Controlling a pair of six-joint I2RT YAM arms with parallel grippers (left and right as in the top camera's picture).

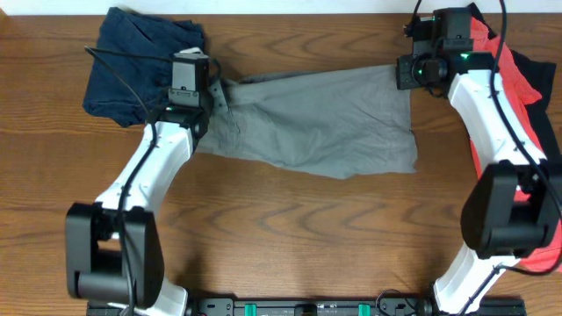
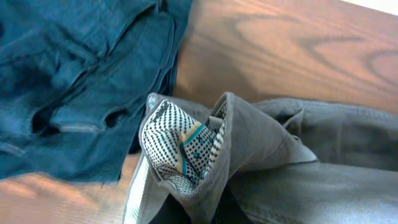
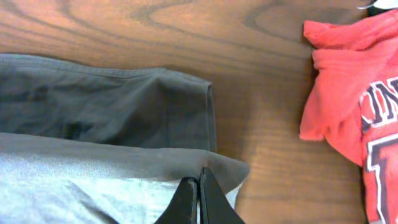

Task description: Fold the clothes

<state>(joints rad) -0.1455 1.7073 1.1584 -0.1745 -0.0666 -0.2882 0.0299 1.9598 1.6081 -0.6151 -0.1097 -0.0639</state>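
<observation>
Grey-khaki cotton shorts [image 1: 325, 127] lie spread across the middle of the brown wooden table [image 1: 290, 219]. Dark navy shorts [image 1: 132, 61] sit bunched at its far-left corner, with the red T-shirt with white lettering [image 3: 336, 106] and a black garment [image 1: 546, 96] at its right edge. The right gripper [image 3: 198, 182] is pinched tight on the grey shorts' hem. The left gripper [image 1: 215, 92] is at the upturned waistband, fingers hidden, so I can't tell if it's clamped.

We see a wooden table [image 1: 290, 219], its dark brown grain strongly swirled, evenly lit with a soft sheen. Beyond its far edge we make out a thin pale strip [image 1: 263, 3].
</observation>
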